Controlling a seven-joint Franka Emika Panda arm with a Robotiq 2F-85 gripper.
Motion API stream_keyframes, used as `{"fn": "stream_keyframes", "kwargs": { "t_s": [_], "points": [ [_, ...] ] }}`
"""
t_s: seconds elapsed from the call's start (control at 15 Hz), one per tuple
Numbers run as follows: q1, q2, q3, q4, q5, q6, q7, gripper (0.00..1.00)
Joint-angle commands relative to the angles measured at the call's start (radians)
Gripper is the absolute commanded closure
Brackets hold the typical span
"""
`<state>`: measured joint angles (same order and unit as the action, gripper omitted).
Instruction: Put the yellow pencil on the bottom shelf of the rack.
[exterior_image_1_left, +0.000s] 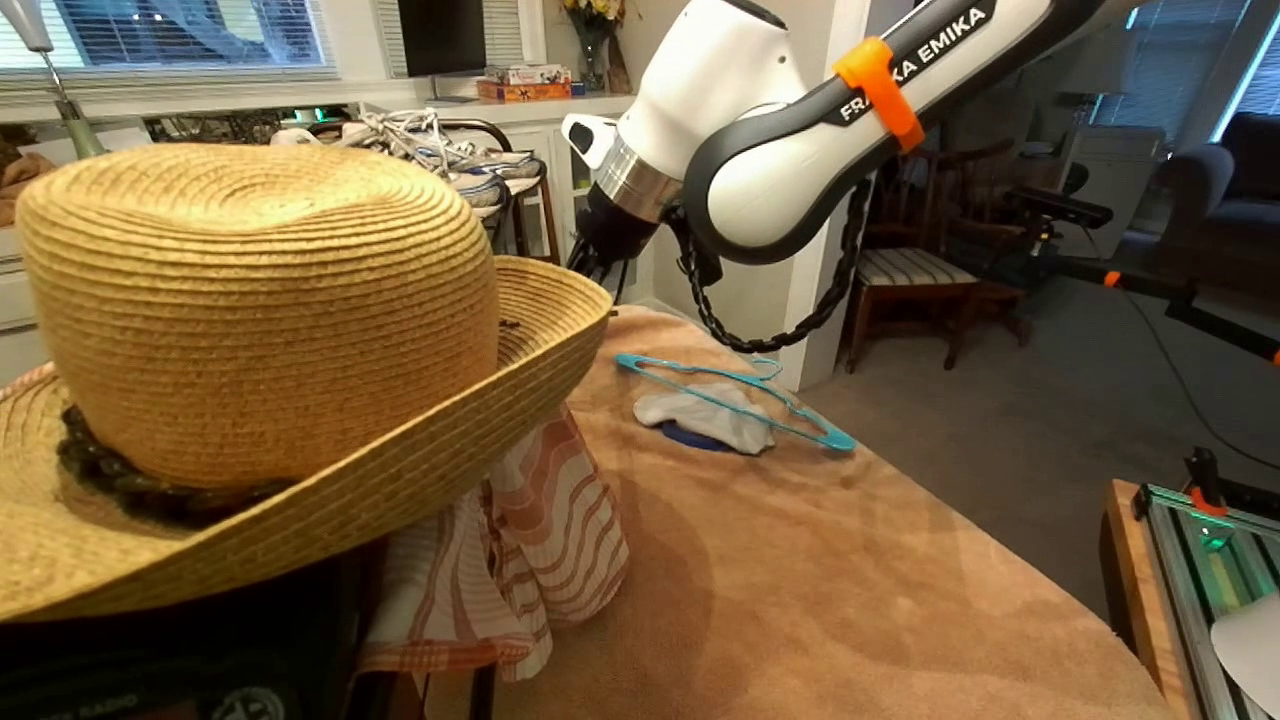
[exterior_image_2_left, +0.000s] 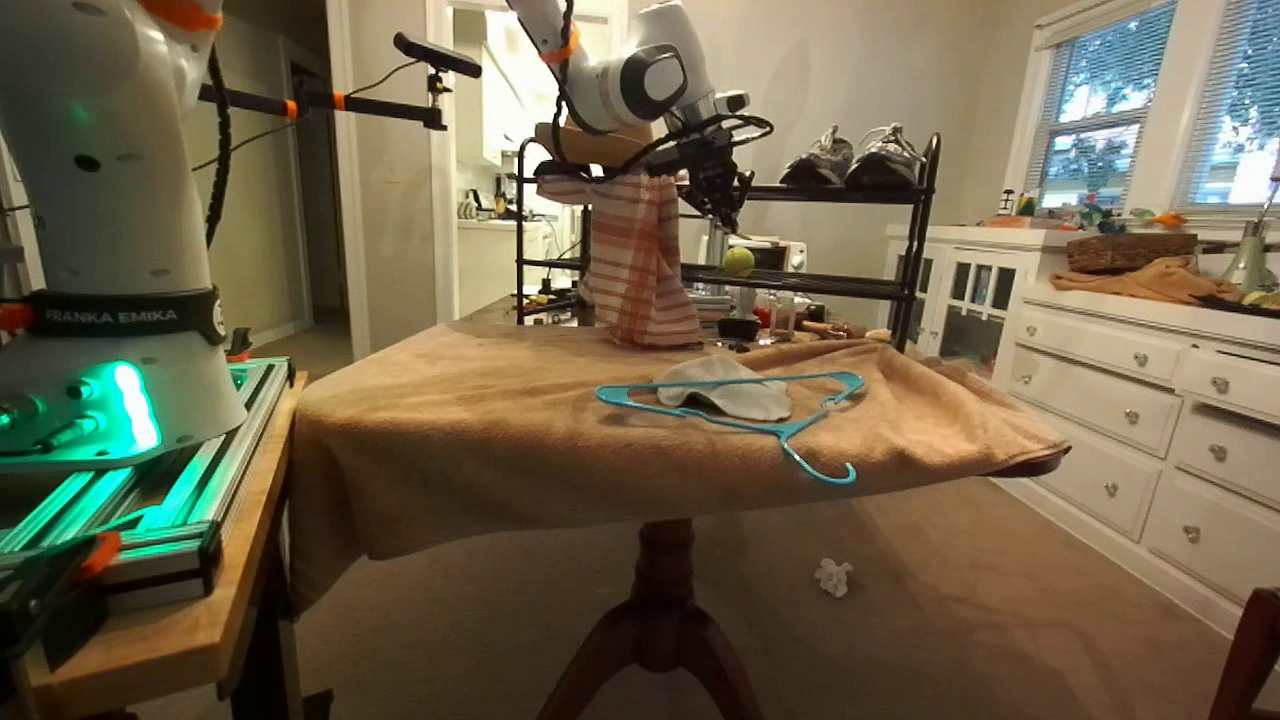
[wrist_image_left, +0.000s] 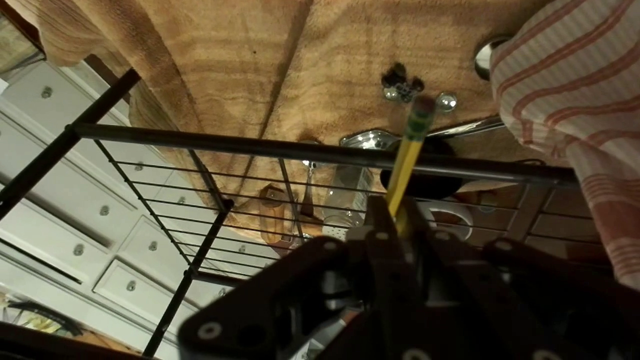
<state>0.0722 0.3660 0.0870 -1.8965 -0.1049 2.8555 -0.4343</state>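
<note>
While a straw hat (exterior_image_1_left: 270, 325) looms in an exterior view, the gripper (exterior_image_1_left: 597, 266) hangs beyond it. In an exterior view, shoes (exterior_image_2_left: 886, 162) sit atop the rack (exterior_image_2_left: 830, 286), and a tennis ball (exterior_image_2_left: 738, 262) appears just below the gripper. In the wrist view, the gripper clasps the yellow pencil (wrist_image_left: 405, 167), eraser end outward, in front of the rack's rail (wrist_image_left: 250, 146).

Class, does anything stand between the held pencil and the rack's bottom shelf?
In the wrist view, nothing visible blocks the yellow pencil from the bottom shelf. A ball shows below the gripper in an exterior view, depth unclear.
</note>
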Motion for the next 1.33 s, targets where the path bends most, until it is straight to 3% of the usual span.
{"fn": "stream_keyframes", "kwargs": {
  "t_s": [0.0,0.53,0.67,1.0,1.27],
  "points": [
    [-0.018,0.001,0.019,0.002,-0.023,-0.001,0.019,0.98],
    [-0.035,0.204,0.072,0.062,0.015,0.253,0.001,0.98],
    [-0.05,0.249,0.078,0.096,-0.031,0.291,0.043,0.98],
    [-0.065,0.312,0.081,0.189,0.005,0.318,0.017,0.98],
    [-0.101,0.357,0.139,0.264,0.001,0.306,-0.004,0.98]
  ]
}}
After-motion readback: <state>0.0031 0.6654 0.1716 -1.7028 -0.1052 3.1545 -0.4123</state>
